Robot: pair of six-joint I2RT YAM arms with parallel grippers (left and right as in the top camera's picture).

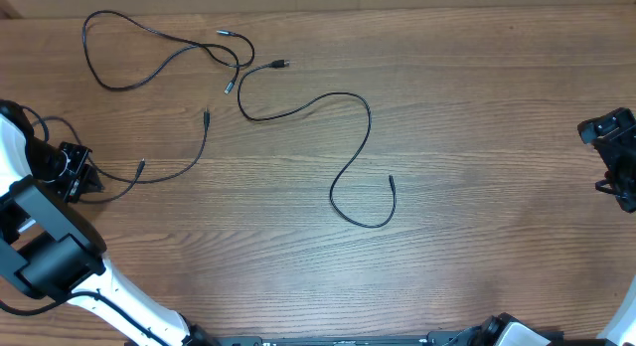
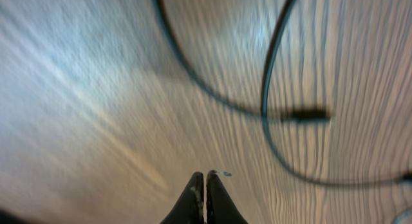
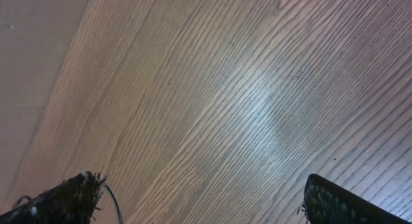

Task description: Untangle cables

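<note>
Left gripper (image 2: 206,185): fingers pressed together low over the table (image 1: 497,107), nothing seen pinched; a plug tip (image 2: 309,112) lies just ahead.
Right gripper (image 3: 199,195): held spread wide at the table's right edge.
Cables (image 1: 343,93): strewn across left and centre; two seem to meet near their plugs.
Advice: the fingers should be opened first, then the near cord (image 2: 264,82) taken beside its plug.

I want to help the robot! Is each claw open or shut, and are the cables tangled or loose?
left gripper: shut, nothing seen held.
right gripper: open, empty.
looped cable: lying flat, crossing itself.
long wavy cable: loose, spread out.
short cable: loose, near the left gripper.
</note>
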